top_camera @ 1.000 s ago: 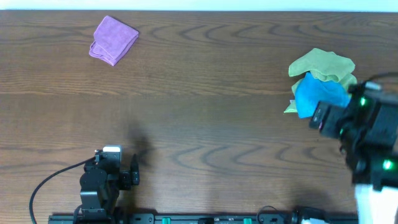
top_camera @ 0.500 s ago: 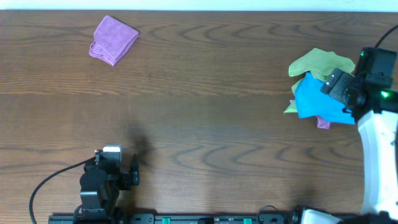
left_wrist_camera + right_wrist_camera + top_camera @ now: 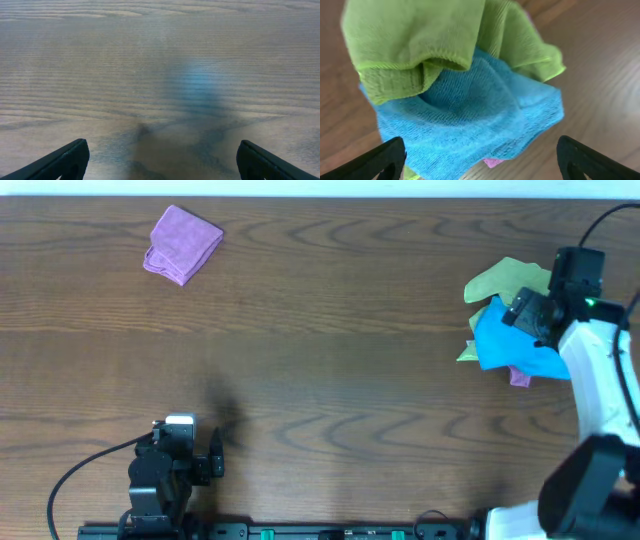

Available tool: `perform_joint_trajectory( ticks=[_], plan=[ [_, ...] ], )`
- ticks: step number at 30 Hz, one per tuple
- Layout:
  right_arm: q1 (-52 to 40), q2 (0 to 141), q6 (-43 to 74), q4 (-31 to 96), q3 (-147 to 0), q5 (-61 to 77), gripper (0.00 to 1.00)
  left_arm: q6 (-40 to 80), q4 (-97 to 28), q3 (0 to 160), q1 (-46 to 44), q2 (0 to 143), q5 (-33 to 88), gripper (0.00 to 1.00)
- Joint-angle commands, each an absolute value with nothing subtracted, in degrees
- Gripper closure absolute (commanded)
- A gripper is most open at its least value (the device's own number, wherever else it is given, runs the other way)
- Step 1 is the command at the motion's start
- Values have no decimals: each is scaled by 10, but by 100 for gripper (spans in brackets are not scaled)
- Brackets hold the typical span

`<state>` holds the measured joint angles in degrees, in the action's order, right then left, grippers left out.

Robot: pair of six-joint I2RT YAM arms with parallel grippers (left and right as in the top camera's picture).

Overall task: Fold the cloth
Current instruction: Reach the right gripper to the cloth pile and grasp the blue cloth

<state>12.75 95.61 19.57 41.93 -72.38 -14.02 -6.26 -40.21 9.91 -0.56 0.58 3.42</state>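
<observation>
Far-left corner: purple cloth (image 3: pixel 183 244) lies in a compact bundle, looks folded already, so prob. not the one in hand. Near edge, left side: left gripper (image 3: pixel 162 152) is parked low over bare table (image 3: pixel 340 330), jaws spread wide, nothing betw. them, well apart from any cloth. Middle of the table is bare wood, good room for spreading. Right edge, toward the far side: a crumpled pile w/ green cloth (image 3: pixel 415 40) draped over the far part of the blue cloth (image 3: pixel 470 115), and a pink scrap (image 3: pixel 492 162) peeking from under the blue one's near edge. Right gripper (image 3: pixel 480 150) is over the pile, jaws released and wide, blue cloth below and betw. them, nothing pinched; can't tell if the tips touch the fabric. Step, as I read it: the reach, picking one cloth out of the heap, folding not begun. Next move calls for going down on a free blue corner or edge, closing on that layer only, then dragging it to the open middle. In the way: green overlaps blue and pink sits beneath, so a deep pinch could lift two at once or drag the heap; pile is also close to the right edge.
</observation>
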Motion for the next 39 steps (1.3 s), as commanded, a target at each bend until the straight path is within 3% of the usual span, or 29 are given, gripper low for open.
perform_joint_trajectory(
  ticks=[1,5,10,13,15,16,29,39],
  plan=[
    [132,979,206,415,-733,-130,8,-69,-405,93,-8,2,28,5],
    [132,1006,206,408,-733,-115,12,-69,-405,93,-8,2,28,5],
    [132,1035,205,401,-733,-109,27,-69,-405,93,-8,2,28,5],
    [132,1037,205,398,-733,-109,53,-69,-405,93,-8,2,28,5],
    [132,1035,205,396,-733,-109,89,-69,-405,93,-8,2,28,5],
    [131,1032,205,396,-733,-109,98,-69,-405,93,-8,2,28,5],
    [69,881,145,405,-735,-79,99,-69,-405,93,-8,2,28,5],
    [-100,778,140,473,-735,-79,99,-69,-405,93,-8,2,28,5]
  ],
)
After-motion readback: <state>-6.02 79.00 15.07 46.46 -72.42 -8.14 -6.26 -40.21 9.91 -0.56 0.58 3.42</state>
